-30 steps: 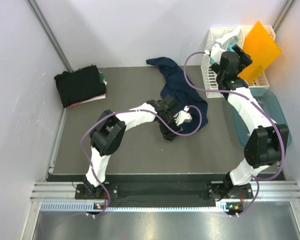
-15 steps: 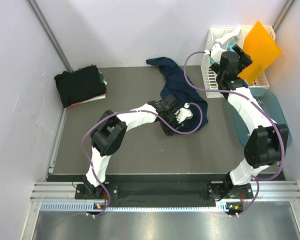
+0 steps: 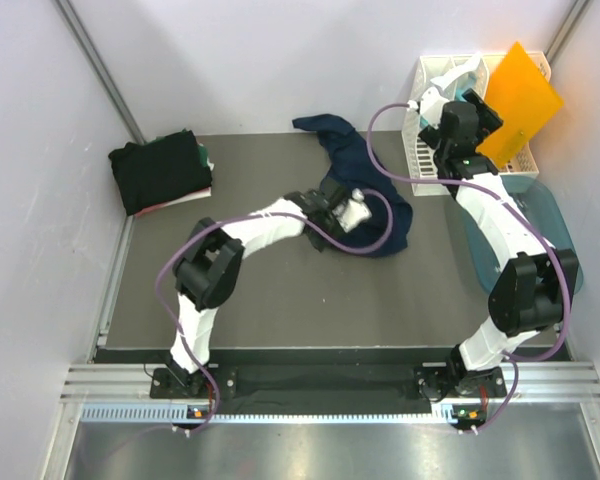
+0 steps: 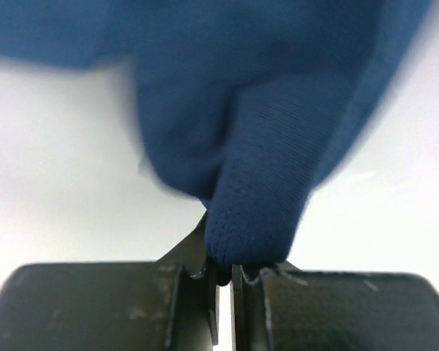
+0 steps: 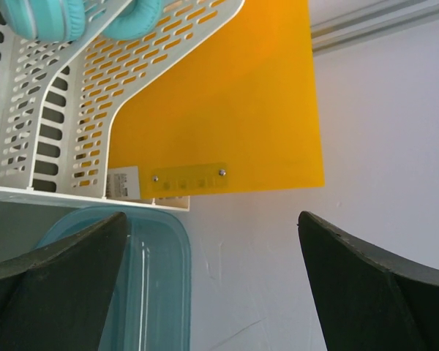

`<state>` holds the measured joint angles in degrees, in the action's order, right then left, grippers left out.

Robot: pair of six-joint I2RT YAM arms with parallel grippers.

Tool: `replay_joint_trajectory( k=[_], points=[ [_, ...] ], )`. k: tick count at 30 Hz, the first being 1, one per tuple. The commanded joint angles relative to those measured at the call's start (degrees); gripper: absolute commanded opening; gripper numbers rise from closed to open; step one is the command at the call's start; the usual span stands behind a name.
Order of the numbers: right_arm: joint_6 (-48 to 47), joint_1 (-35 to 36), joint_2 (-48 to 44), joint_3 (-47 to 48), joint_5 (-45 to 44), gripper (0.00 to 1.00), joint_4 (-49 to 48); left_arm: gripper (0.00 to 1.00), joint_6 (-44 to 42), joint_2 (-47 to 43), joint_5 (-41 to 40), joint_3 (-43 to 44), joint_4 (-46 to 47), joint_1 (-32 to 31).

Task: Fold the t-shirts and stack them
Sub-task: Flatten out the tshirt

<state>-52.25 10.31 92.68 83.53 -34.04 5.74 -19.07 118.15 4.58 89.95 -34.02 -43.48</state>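
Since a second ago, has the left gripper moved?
Yes. The left gripper, shut on the navy t-shirt, moved away from the table's near edge, slightly leftward.

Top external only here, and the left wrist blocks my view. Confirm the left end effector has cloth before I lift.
Observer: The left wrist view shows the left end effector shut on a fold of the navy t-shirt, with the cloth pinched between its jaws.
Operator: Report the right end effector's jaws.
Observer: The right wrist view shows the right end effector open, with nothing between its jaws.
Operator: Tell me what it faces.
Observer: The white slotted rack, an orange sheet standing in it, and the rim of the teal tub.
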Motion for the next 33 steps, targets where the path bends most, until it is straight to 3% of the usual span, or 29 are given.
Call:
replay_joint_trajectory(
  k=[1,8,14,21,27,29,33],
  points=[
    [1.7,-0.6,-2.5,0.8,3.2,1.0,2.3,0.0,-2.5,-9.9,-9.5,8.2,-6.3,10.2],
    [2.3,-0.4,-1.2,2.0,6.0,1.0,5.1,0.0,-9.3,-10.6,-13.2,21.1,-21.4,22.6],
    [4.0,0.1,0.0,2.7,8.7,1.0,8.1,0.0,-11.6,-10.4,-18.5,21.7,-27.1,31.1],
    [5.8,0.7,2.1,5.8,11.7,1.0,13.2,0.0,-13.8,-8.2,-27.3,19.7,-30.2,36.8],
    [10.1,1.7,3.6,11.2,32.3,0.98,31.0,0.0,-13.2,-5.6,-29.3,22.5,-30.3,39.3],
    [10.8,3.2,3.7,9.6,38.9,0.93,33.2,0.0,-11.9,-4.3,-27.4,23.4,-32.0,39.1],
    [8.9,8.3,1.1,1.4,43.1,0.92,31.9,0.0,-9.5,-2.2,-24.4,25.2,-34.1,38.8]
  ],
)
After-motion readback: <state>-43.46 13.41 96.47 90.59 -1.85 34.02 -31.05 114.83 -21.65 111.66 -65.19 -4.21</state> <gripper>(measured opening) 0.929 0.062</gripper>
